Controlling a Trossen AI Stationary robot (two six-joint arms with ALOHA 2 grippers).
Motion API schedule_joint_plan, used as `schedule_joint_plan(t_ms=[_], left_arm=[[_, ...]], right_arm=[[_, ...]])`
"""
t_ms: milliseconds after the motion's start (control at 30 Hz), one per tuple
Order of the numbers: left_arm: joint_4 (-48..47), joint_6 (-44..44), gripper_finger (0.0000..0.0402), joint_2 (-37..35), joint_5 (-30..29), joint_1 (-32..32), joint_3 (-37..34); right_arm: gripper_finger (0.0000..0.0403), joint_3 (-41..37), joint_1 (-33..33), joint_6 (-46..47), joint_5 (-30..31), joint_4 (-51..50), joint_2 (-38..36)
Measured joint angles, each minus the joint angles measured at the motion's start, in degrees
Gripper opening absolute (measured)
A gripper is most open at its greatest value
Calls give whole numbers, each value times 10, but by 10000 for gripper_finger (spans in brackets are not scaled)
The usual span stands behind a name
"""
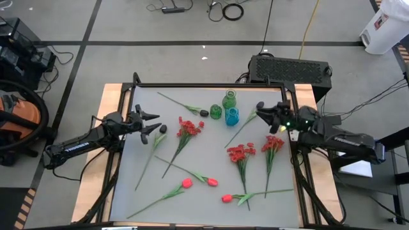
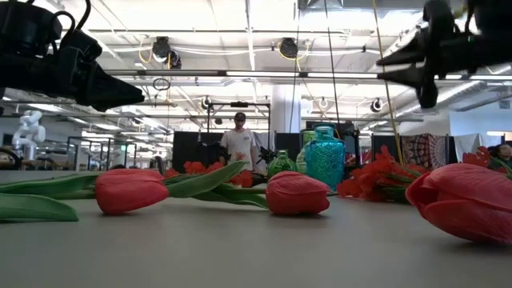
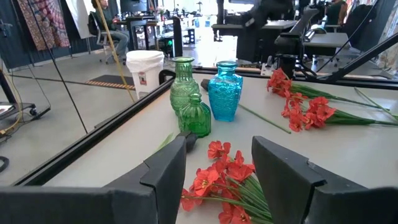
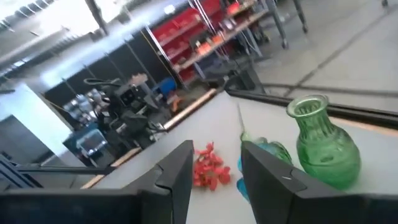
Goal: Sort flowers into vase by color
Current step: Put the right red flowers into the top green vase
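Note:
Artificial flowers lie flat on the table by their stems and heads. There are red clustered blossoms [image 1: 190, 126], [image 1: 241, 153], [image 1: 273, 143], pinkish-red tulips [image 1: 187, 183], [image 1: 211, 182], [image 1: 227, 198] and dark buds [image 1: 204, 112], [image 1: 160, 136]. Three glass vases stand near the far edge: a tall green one [image 1: 229, 99], a small green one [image 1: 216, 112] and a blue one [image 1: 232, 116]. My left gripper [image 1: 153, 122] hovers open just left of a red cluster [image 3: 217, 177]. My right gripper [image 1: 262, 110] hovers open right of the vases, which show past its fingers [image 4: 323, 149].
The table has a raised black frame [image 1: 192, 85] along its edges. A black box [image 1: 291, 67] sits behind the far edge. In the low view the tulips [image 2: 132, 190], [image 2: 298, 193] lie close to the near edge. A person [image 2: 238, 142] stands far off in the room.

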Motion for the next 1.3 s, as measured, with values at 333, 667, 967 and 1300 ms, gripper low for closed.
schedule_joint_plan(t_ms=[333, 667, 967, 1300], left_arm=[[0, 0, 191, 0, 0, 0, 0], [0, 0, 191, 0, 0, 0, 0], [0, 0, 191, 0, 0, 0, 0], [0, 0, 191, 0, 0, 0, 0]], right_arm=[[128, 227, 6, 104, 4, -298, 110], [128, 286, 105, 240, 2, -395, 244], [128, 286, 206, 371, 4, -420, 309], [128, 286, 300, 507, 8, -437, 361]])
